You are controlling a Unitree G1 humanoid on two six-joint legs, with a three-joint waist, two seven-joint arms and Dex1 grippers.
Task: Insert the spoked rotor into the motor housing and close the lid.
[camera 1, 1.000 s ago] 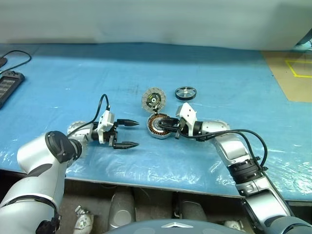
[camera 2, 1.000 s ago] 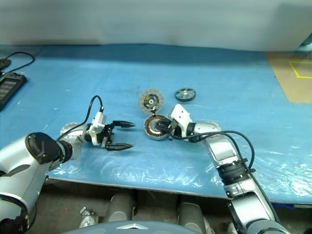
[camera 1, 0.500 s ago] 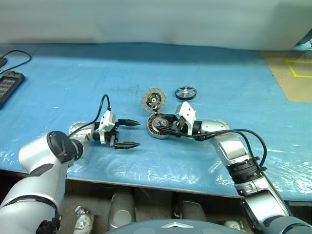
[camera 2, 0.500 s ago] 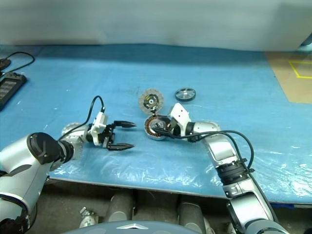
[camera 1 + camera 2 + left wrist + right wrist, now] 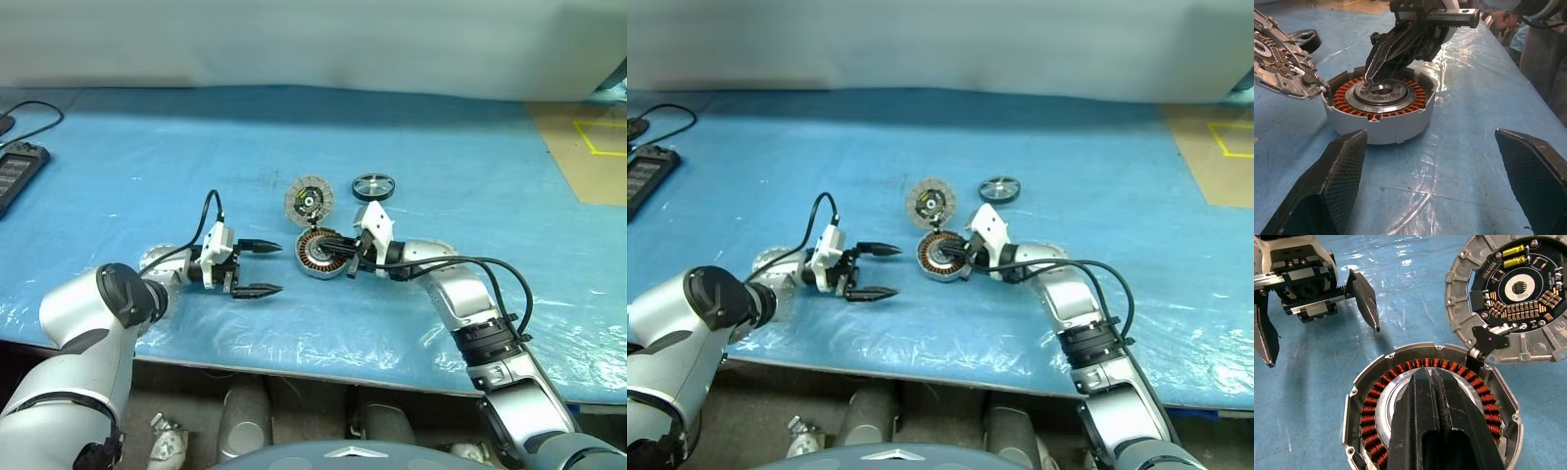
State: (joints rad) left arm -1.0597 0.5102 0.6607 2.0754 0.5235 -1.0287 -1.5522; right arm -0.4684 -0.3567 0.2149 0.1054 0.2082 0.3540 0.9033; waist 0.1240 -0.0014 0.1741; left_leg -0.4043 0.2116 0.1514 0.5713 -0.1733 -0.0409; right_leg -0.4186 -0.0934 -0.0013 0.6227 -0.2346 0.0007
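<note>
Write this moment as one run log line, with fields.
right gripper: shut, over motor housing | left gripper: open, empty | lid: open | spoked rotor: on table, not inserted

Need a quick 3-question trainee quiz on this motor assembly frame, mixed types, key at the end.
1. True or false: the spoked rotor already sits inside the motor housing.
2. Multiple choice: the lid is A) shut flat on the housing, B) swung open, hinged at the housing's edge, C) held by the left gripper.
3. Fill in: the right gripper has its fingers ____ over the housing's centre.

Key:
1. False; the rotor lies apart on the blue table cover.
2. B.
3. Shut, holding nothing; the left gripper stands open beside the housing.
</note>
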